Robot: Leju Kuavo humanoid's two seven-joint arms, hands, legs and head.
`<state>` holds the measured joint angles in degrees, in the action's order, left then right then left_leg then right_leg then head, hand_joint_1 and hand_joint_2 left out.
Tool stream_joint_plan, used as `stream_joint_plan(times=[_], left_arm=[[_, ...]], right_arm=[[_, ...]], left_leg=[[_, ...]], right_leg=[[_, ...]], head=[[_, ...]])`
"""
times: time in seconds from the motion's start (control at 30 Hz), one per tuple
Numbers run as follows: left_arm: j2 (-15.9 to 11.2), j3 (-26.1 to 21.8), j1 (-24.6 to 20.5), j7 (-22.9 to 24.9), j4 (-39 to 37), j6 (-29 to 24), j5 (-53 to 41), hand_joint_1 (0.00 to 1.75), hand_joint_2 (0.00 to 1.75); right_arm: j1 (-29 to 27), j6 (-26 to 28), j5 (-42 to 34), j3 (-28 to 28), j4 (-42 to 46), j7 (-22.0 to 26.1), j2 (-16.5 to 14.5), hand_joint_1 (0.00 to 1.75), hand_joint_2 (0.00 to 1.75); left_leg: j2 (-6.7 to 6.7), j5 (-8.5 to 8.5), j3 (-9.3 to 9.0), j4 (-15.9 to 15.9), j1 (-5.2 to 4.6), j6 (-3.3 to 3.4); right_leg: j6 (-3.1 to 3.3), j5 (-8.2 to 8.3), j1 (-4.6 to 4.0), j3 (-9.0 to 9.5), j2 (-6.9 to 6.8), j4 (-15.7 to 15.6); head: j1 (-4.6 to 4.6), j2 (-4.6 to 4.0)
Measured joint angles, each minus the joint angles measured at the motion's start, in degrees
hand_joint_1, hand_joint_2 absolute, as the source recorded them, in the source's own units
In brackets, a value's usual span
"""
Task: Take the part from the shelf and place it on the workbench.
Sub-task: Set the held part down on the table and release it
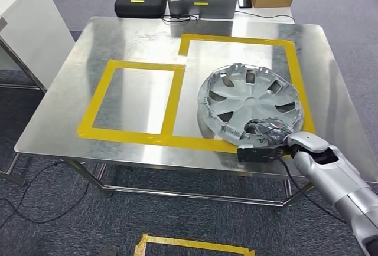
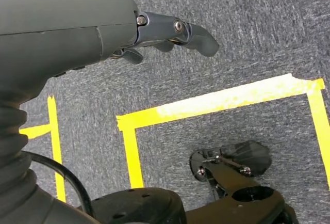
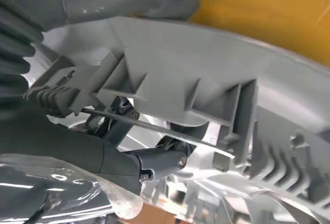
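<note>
Hubcap [image 1: 250,99] is seen lying inside the right taped rectangle [image 1: 292,61] on the workbench [image 1: 67,102], gripped at its near rim by the right hand [image 1: 267,132]. It is judged light, stiff and brittle at the clips; the rim is best held. The left hand [image 2: 171,30] hangs loose, holding nothing.

The head view is bright and evenly lit from above. The metal workbench [image 1: 133,38] shows broad white glare and soft reflections. The left wrist view is clear, with the carpet [image 2: 252,22] sharp. The right wrist view is very close and partly blurred; the yellow tape [image 3: 272,12] is out of focus.
</note>
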<state>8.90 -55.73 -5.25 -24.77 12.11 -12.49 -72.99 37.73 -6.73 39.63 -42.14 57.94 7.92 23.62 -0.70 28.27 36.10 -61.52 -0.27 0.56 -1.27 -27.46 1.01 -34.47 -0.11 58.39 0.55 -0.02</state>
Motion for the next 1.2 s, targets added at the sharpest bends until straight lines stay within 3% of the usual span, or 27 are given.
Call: stream_joint_plan(times=[0.1,0.13,0.17,0.2,0.3,0.37,0.43,0.5,0.53,0.63,0.7,0.73,0.8,0.87,0.9,1.0,1.07,1.17,1.2], left_arm=[[-0.03,-0.09,0.16,0.47,0.0,-0.56,0.14,0.0,0.0],[-0.02,-0.12,0.3,0.73,-0.01,-0.77,0.23,0.0,0.0],[-0.02,-0.15,0.44,0.92,-0.01,-0.98,0.34,0.0,0.0],[-0.02,-0.17,0.55,0.99,-0.01,-1.14,0.46,0.0,0.0],[-0.03,-0.24,0.62,0.91,-0.01,-1.37,0.64,0.0,0.0],[0.01,-0.3,0.57,0.88,-0.01,-1.75,0.74,0.0,0.0],[0.05,-0.4,0.66,0.87,-0.01,-2.37,0.98,0.0,0.0],[0.1,-0.53,0.81,0.82,0.0,-2.87,1.15,0.0,0.0],[0.14,-0.57,0.83,0.8,0.0,-3.06,1.17,0.0,0.0],[0.32,-0.63,0.86,0.77,0.0,-3.29,1.13,0.0,0.0],[0.37,-0.68,0.95,0.78,-0.01,-3.3,1.08,0.0,0.0],[0.39,-0.69,0.96,0.79,-0.01,-3.3,1.07,0.0,0.0],[0.45,-0.72,0.94,0.79,-0.01,-3.31,1.06,0.0,0.0],[0.5,-0.73,0.93,0.79,-0.01,-3.33,1.08,0.0,0.0],[0.51,-0.74,0.96,0.79,-0.01,-3.36,1.11,0.0,0.0],[0.52,-0.88,1.06,0.79,-0.01,-3.68,1.47,0.0,0.0],[0.53,-1.03,1.07,0.79,0.0,-4.03,1.74,0.0,0.0],[0.54,-1.16,1.18,0.79,-0.01,-4.26,1.85,0.0,0.0],[0.54,-1.22,1.24,0.8,-0.02,-4.27,1.91,0.0,0.0]], right_arm=[[-2.74,3.13,-2.82,1.51,3.32,0.44,0.34,0.0,0.0],[-3.99,4.43,-3.43,2.11,4.45,0.49,0.28,0.0,0.0],[-5.31,5.61,-3.95,2.78,5.62,0.56,0.14,0.0,0.0],[-6.63,6.56,-4.52,3.54,6.86,0.63,-0.06,0.0,0.0],[-9.9,7.79,-6.47,5.93,10.22,0.84,-0.94,0.0,0.0],[-11.66,8.56,-7.63,7.44,12.12,0.99,-1.7,0.0,0.0],[-13.76,10.48,-8.37,9.24,14.37,1.39,-2.95,0.0,0.0],[-15.91,12.65,-8.8,11.21,16.93,1.87,-4.42,0.0,0.0],[-16.79,13.3,-8.98,12.03,18.22,2.02,-5.0,0.0,0.0],[-19.04,13.48,-9.08,13.22,21.58,2.14,-5.8,0.0,0.0],[-20.2,13.14,-8.74,13.41,23.24,2.12,-5.94,0.0,0.0],[-20.52,13.03,-8.51,13.45,23.87,2.1,-5.97,0.0,0.0],[-20.72,12.91,-8.21,13.57,24.93,2.06,-5.98,0.0,0.0],[-20.82,12.83,-8.58,13.79,25.94,2.08,-6.05,0.0,0.0],[-21.02,12.8,-9.38,13.98,26.48,2.25,-6.15,0.0,0.0],[-22.38,12.81,-15.71,15.4,28.56,3.79,-6.93,0.0,0.0],[-23.52,13.05,-20.89,17.0,30.56,5.24,-7.81,0.0,0.0],[-25.04,13.36,-24.33,18.82,32.87,6.34,-8.9,0.0,0.0],[-25.6,13.37,-25.42,19.16,33.33,6.62,-9.17,0.0,0.0]], left_leg=[[0.13,5.0,4.44,-10.4,0.34,-0.76],[0.14,5.77,5.65,-13.1,0.43,-0.86],[0.14,5.52,6.03,-13.96,0.5,-0.89],[0.15,4.16,5.34,-12.48,0.55,-0.84],[0.13,-0.93,0.21,-1.63,0.48,-0.31],[0.07,-1.37,-1.38,1.94,0.26,0.03],[-0.01,-1.32,-1.49,2.41,0.27,0.46],[-0.05,-1.62,-1.83,2.98,0.51,1.1],[-0.03,-1.77,-1.99,3.22,0.64,1.36],[-0.02,-1.82,-2.02,3.23,0.6,1.58],[-0.02,-1.78,-2.04,3.21,0.6,1.6],[-0.02,-1.76,-2.07,3.19,0.6,1.59],[-0.03,-1.65,-2.16,3.12,0.6,1.44],[-0.05,-1.43,-2.11,2.86,0.34,0.99],[-0.06,-1.4,-2.06,2.77,0.21,0.7],[-0.06,-1.37,-2.02,2.68,0.27,-0.09],[0.05,0.44,-1.12,0.34,0.42,-0.74],[0.16,5.79,3.16,-10.04,0.63,-1.42],[0.17,6.58,4.2,-12.6,0.64,-1.47]], right_leg=[[0.64,-0.22,0.09,0.41,-0.19,-0.05],[0.72,-0.28,0.08,0.5,-0.2,-0.04],[0.75,-0.34,0.08,0.6,-0.16,-0.04],[0.74,-0.4,0.08,0.73,-0.1,-0.03],[0.34,-0.67,-0.01,1.04,0.17,0.02],[-0.25,-0.7,-0.11,0.9,0.27,0.0],[-0.93,-0.76,-0.08,0.83,0.21,-0.13],[-1.4,-1.95,0.0,0.17,0.13,1.19],[-1.55,-3.27,0.03,-0.86,0.13,3.37],[-1.84,-7.78,0.05,-5.98,0.15,14.03],[-1.98,-7.3,0.07,-7.31,0.14,16.06],[-1.98,-5.96,0.08,-6.74,0.13,14.56],[-1.87,-2.58,0.12,-3.59,0.05,8.02],[-1.55,-0.84,0.06,-0.37,-0.04,1.91],[-1.31,-0.59,-0.01,0.54,-0.03,0.3],[-0.41,-0.48,-0.11,0.83,0.06,-0.1],[0.26,-0.33,0.06,0.91,-0.05,-0.24],[0.81,-0.32,0.1,0.92,-0.16,-0.27],[0.83,-0.33,0.07,0.92,-0.14,-0.26]], head=[[0.08,0.0],[0.08,0.0],[0.08,0.0],[0.08,0.0],[0.07,0.0],[0.05,0.0],[0.03,0.0],[-0.07,0.0],[-0.1,0.0],[-0.15,0.0],[-0.16,0.0],[-0.15,0.0],[-0.16,0.0],[-0.11,0.0],[-0.08,0.0],[-0.04,0.0],[0.04,0.0],[0.15,0.0],[0.16,0.0]])
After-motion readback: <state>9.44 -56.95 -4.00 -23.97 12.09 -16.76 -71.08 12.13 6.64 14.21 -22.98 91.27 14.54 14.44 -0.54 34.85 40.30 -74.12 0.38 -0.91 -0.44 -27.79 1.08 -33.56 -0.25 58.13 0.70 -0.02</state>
